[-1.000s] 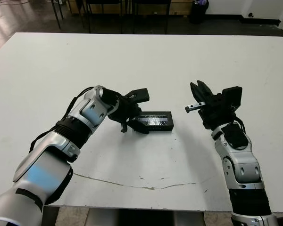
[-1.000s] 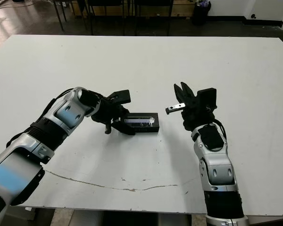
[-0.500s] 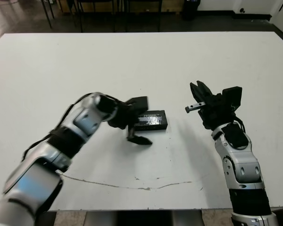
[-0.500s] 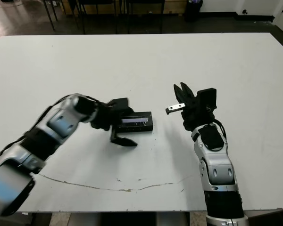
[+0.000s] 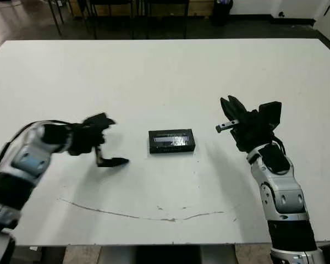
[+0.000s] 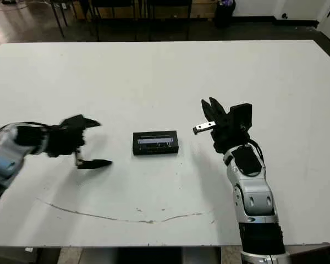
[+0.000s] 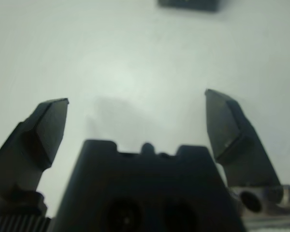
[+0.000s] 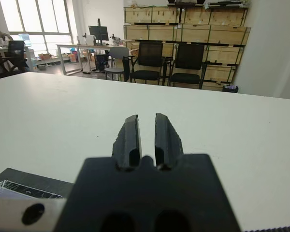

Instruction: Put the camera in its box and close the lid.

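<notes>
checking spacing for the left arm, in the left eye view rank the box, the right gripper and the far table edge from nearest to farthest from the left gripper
From the left gripper, which is open:
1. Box, closed, just to its right at table centre.
2. Right gripper, further right, raised beyond the box.
3. Far table edge, well beyond everything, at the top of the view.
</notes>
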Controlling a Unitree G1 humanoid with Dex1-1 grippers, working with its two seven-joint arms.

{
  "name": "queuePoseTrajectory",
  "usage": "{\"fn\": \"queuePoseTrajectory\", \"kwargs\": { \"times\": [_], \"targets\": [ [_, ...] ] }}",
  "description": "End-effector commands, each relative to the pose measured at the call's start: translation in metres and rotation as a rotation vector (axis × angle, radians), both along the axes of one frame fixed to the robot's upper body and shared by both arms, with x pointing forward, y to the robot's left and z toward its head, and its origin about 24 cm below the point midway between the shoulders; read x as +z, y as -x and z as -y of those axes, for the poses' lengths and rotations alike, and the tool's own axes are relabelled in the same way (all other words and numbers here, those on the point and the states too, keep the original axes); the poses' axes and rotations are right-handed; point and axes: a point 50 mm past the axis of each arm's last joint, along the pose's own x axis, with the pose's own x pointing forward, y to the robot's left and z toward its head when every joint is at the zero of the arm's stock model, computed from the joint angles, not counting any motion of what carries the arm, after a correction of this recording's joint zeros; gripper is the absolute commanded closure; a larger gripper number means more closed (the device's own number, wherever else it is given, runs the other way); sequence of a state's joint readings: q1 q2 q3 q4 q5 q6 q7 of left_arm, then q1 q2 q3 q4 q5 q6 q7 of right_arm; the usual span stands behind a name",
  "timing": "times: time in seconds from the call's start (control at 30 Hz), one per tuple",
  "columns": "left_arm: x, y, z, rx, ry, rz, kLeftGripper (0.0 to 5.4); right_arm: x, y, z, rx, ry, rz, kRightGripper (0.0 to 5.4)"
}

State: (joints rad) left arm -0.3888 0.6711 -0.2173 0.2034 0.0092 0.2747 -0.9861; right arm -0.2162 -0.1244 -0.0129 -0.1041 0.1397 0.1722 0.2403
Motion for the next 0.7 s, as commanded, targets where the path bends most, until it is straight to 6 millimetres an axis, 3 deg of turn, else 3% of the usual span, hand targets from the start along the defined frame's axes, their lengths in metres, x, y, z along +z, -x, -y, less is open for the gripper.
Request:
{"fn": "queuePoseTrajectory", "kwargs": {
  "times": [0.03,0.13,0.27,0.4,0.53,0.7],
  "targets": [
    [-0.011,0.01,-0.014,0.162,0.022,-0.04,0.02,-0.005,0.0,0.002,0.0,0.004,-0.036,5.4],
    [0.004,0.008,0.003,0.329,0.238,0.134,0.25,-0.005,0.0,0.001,0.002,0.009,-0.032,5.4],
    [0.031,0.011,0.041,0.411,0.525,0.397,1.12,-0.004,0.0,0.001,0.002,0.012,-0.024,5.4],
    [0.055,0.017,0.079,0.455,0.74,0.474,2.06,-0.004,0.0,0.0,-0.003,0.013,-0.023,5.4],
    [0.065,0.018,0.112,0.463,0.807,0.471,3.04,-0.004,0.0,-0.002,-0.007,0.001,-0.027,5.4],
    [0.057,0.013,0.134,0.458,0.763,0.402,4.24,-0.005,0.001,-0.001,-0.016,0.003,-0.021,5.4]
  ]
}}
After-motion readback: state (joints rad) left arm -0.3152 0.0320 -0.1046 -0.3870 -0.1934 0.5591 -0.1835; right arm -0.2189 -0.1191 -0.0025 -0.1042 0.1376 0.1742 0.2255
